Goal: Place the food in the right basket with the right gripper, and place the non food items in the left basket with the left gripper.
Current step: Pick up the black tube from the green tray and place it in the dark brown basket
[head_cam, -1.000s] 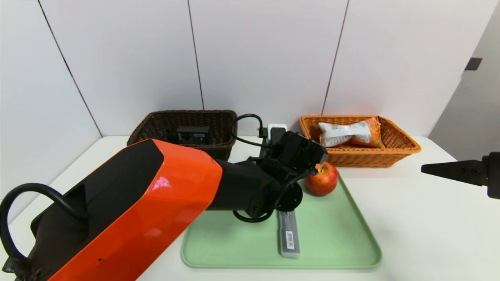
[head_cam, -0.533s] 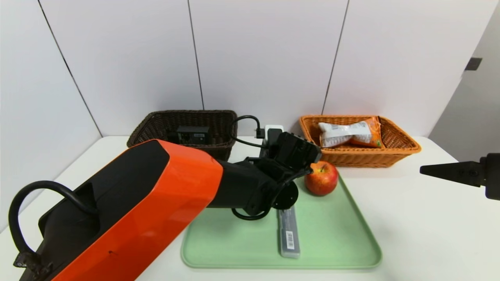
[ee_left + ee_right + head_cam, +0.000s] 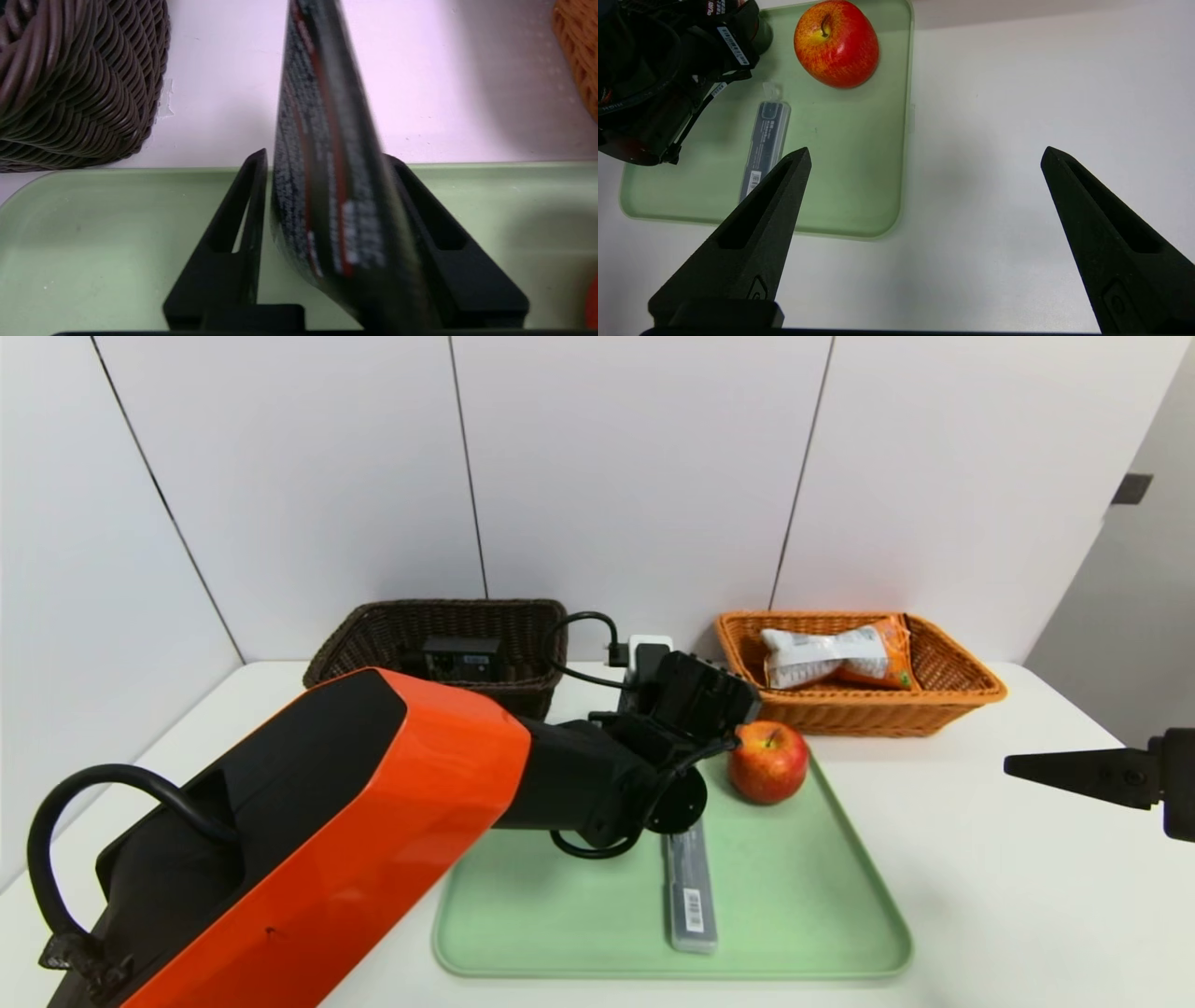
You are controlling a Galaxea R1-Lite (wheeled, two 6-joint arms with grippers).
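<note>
While my left gripper (image 3: 327,186) pinches the black tube (image 3: 327,154) mid-frame, its slick taper could slip.

1. A white worktop (image 3: 980,896) fills the lower part of the head view, smooth and matt, with rounded far corners.
2. Behind it stands a wall of pale grey-white panels (image 3: 635,476), split by thin dark seams.
3. To the right, a second wall (image 3: 1139,607) angles off, in greyer shade, carrying a small dark plate (image 3: 1131,488).
4. Light is even and soft; shadows on the worktop are faint.
</note>
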